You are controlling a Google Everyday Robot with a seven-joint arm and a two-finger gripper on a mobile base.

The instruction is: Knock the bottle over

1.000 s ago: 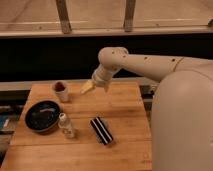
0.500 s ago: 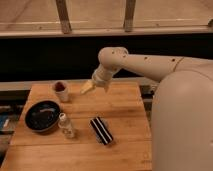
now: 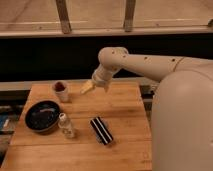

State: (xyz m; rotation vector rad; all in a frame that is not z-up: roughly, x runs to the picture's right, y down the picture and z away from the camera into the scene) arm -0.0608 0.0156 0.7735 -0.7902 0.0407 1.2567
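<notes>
Near the cup (image 3: 61, 91), our gripper (image 3: 87, 88) hadn't moved; it was open. Bottle (image 3: 66, 126) still stood, well apart.

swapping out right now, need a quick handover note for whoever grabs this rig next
End effector: over the far part of the wooden table, just right of the cup, touching nothing.
Bottle: upright at front left, beside the black dish, with the striped bar to its right.
Done: nothing yet; the bottle stands.
Left: bring the end effector toward the front left to the bottle and push it over.
</notes>
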